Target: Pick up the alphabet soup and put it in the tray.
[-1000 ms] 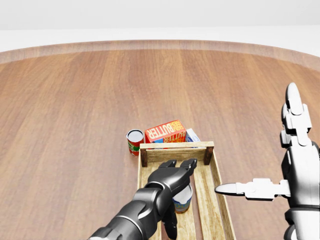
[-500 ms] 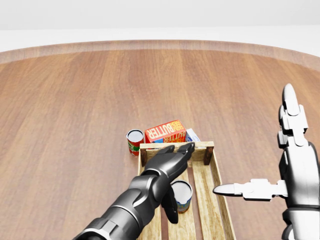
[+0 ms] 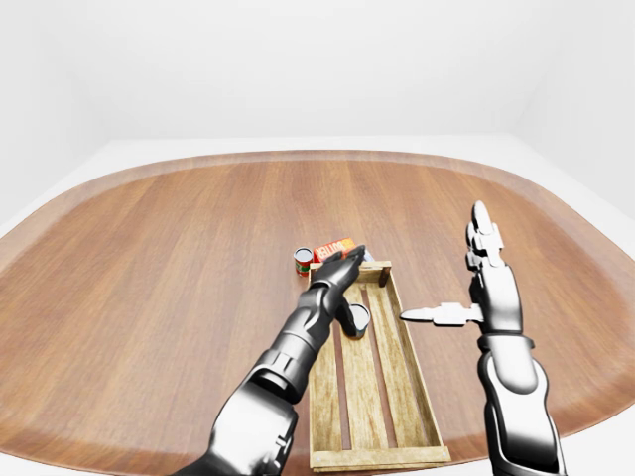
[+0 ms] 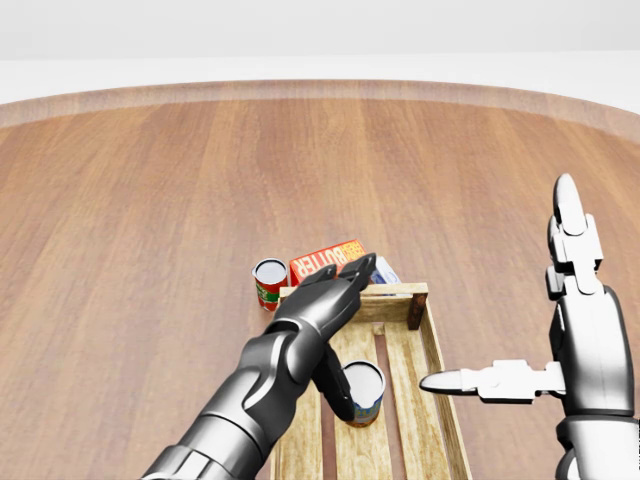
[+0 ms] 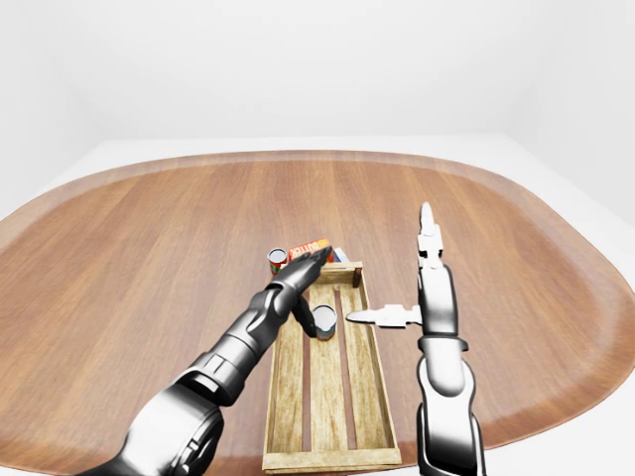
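Observation:
The alphabet soup can (image 4: 364, 393), with a white and blue label, stands upright on the slats of the wooden tray (image 4: 434, 345), near the tray's upper end in the head view. My left hand (image 4: 340, 300) is open above it. The fingers stretch over the tray's upper wall and the thumb (image 4: 338, 395) hangs down beside the can's left side. The hand does not close round the can. My right hand (image 4: 578, 335) is open and empty to the right of the tray, with the fingers pointing up and the thumb pointing left over the tray's right rim.
A red-labelled can (image 4: 269, 283) stands just outside the tray's upper left corner. A red butter box (image 4: 320, 263) and a small blue-white box (image 4: 385, 270) lie beyond the tray's upper wall. The round wooden table (image 3: 149, 258) stretches all around.
My left hand has opened, lifted off the soup can and moved toward the tray's upper wall. The can stays standing in the tray. My right hand has drifted slightly left.

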